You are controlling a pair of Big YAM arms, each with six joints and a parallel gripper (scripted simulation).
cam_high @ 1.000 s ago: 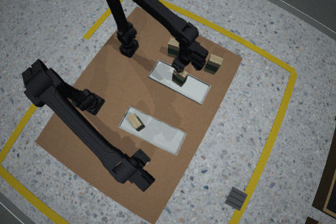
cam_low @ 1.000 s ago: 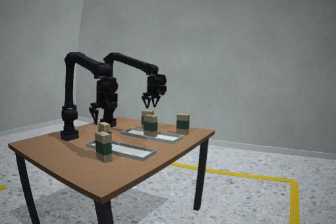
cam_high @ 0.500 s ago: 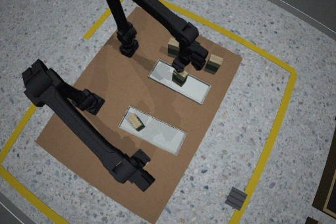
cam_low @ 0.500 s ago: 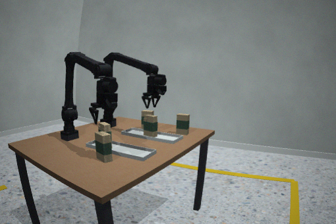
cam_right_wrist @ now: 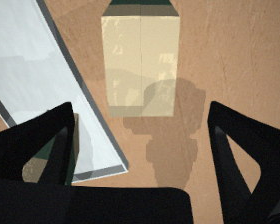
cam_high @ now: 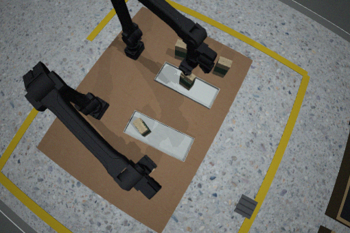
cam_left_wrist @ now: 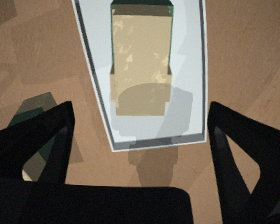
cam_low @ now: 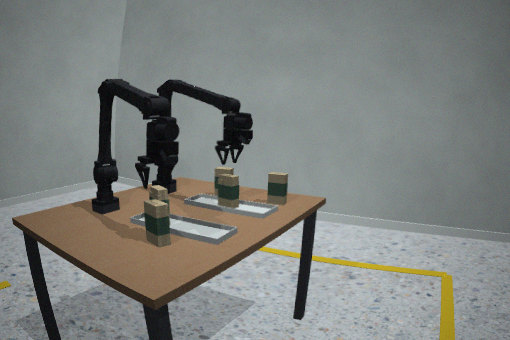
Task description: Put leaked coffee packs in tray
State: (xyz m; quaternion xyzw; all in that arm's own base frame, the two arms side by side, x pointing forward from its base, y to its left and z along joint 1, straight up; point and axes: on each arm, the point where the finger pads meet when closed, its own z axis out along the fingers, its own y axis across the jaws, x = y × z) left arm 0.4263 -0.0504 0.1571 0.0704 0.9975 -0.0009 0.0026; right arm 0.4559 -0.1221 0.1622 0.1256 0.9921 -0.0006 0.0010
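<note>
The left gripper [cam_high: 187, 70] hangs open and empty right above a tan coffee pack with a green band [cam_high: 187, 81] that stands in the far tray [cam_high: 187, 84]. In the left wrist view the open fingers frame this pack [cam_left_wrist: 141, 56]. The right gripper [cam_low: 144, 176] is open and empty above a pack on the bench [cam_low: 157, 222], beside the near tray [cam_high: 158, 135]. The right wrist view shows its fingers over that pack [cam_right_wrist: 140, 52]. Another pack [cam_high: 141, 127] stands inside the near tray. Two more packs [cam_high: 180, 48] [cam_high: 223, 66] stand on the bench behind the far tray.
The right arm's wrist [cam_high: 139, 179] hides the bench pack in the overhead view. The arm bases [cam_high: 134, 48] [cam_high: 95, 106] stand along the table's left side. The bench pack is close to the near tray.
</note>
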